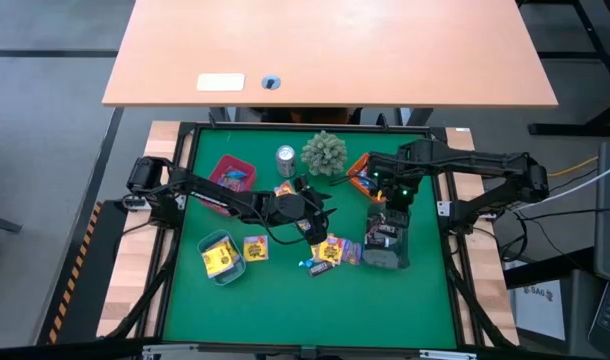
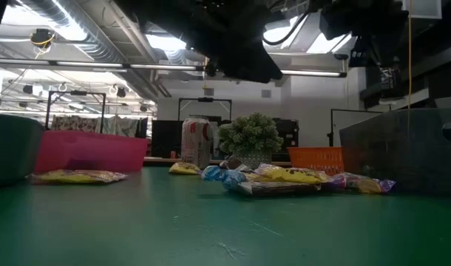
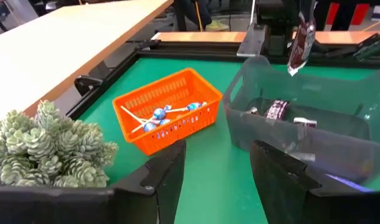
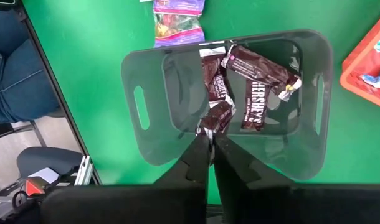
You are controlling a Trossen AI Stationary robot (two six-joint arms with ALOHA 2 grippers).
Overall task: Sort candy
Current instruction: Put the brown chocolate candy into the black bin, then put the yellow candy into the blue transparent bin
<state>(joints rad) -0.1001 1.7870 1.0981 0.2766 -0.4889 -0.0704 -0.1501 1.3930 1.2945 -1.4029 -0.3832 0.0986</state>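
Note:
My right gripper [image 4: 210,140] hangs over the grey bin [image 4: 146,99], shut on a dark brown mini bar [image 4: 217,116]. The same bar [image 3: 301,40] shows dangling in the left wrist view. Three more brown bars [image 4: 260,84] lie on the bin's floor. My left gripper [image 3: 218,186] stands open and empty above the table's middle [image 1: 320,215], pointing toward the orange basket [image 3: 168,109] with blue-wrapped pieces in it. Loose candy [image 1: 330,255] lies on the green mat beside the bin. One yellow packet [image 1: 255,248] lies on the mat, another in a small tray [image 1: 220,255]. My right gripper pinches the mini bar by its upper wrapper end [image 4: 208,129] between the two fingertips. The fingers come from above, slanting down. The bar hangs below them, clear of the bin's floor and over the bin's inside.
A pink tray [image 1: 230,172], a silver can [image 1: 285,157] and a green spiky plant ball [image 1: 325,152] stand along the far side. The wooden table [image 1: 325,50] lies beyond the mat. Bare green mat [image 1: 305,310] stretches along the near side.

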